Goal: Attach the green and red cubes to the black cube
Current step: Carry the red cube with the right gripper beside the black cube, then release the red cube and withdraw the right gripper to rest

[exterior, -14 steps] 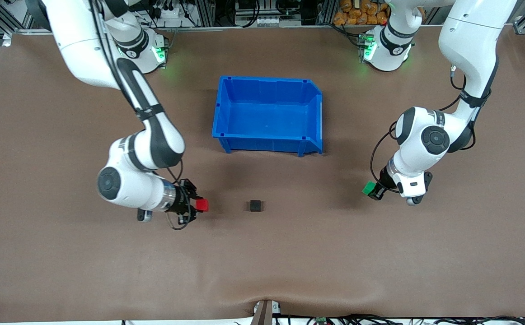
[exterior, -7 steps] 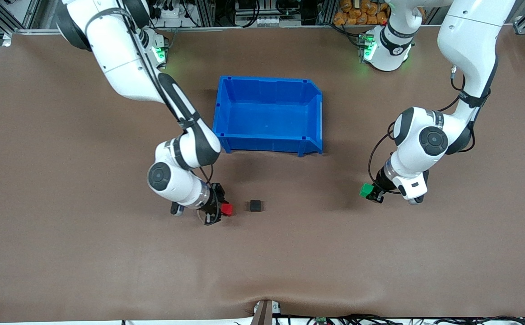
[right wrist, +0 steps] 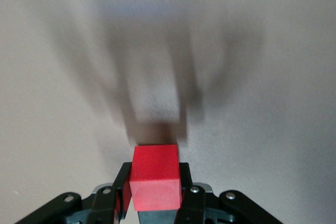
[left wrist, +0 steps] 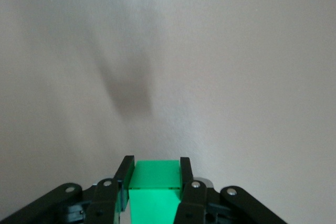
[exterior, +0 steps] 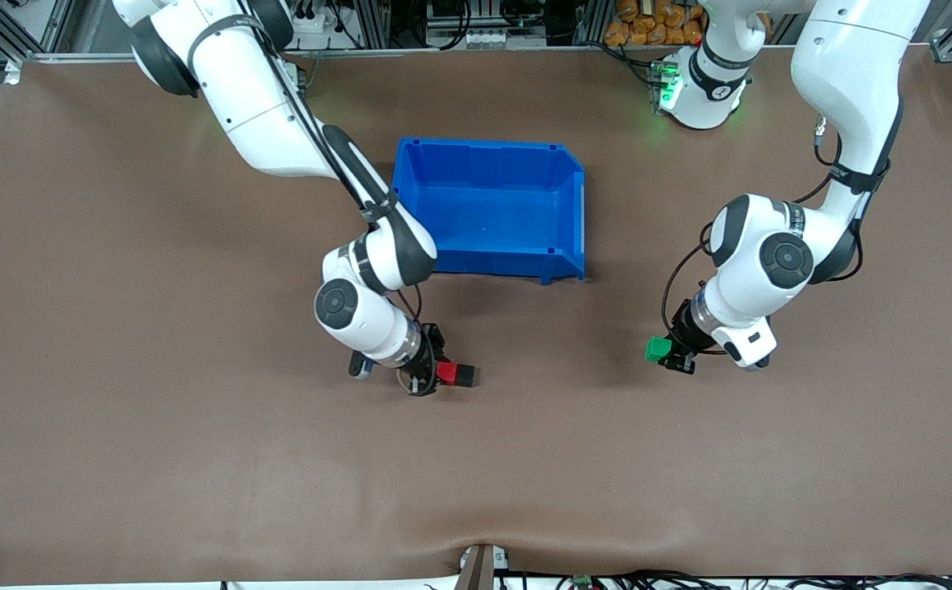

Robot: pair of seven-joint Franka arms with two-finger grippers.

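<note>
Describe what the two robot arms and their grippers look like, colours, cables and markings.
Both arms are glossy white with rounded shells, black joint bands and round dark grey joint caps. Loose black cables run along each arm. The bases glow green. The right gripper and left gripper are black two-finger units with silver screws at the linkage joints, seen in the wrist views. No readable markings.

black cube [exterior: 465,374] — half hidden by red cube [exterior: 446,373]

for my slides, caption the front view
Right gripper presses red cube against black cube; left gripper holds green cube.
</note>
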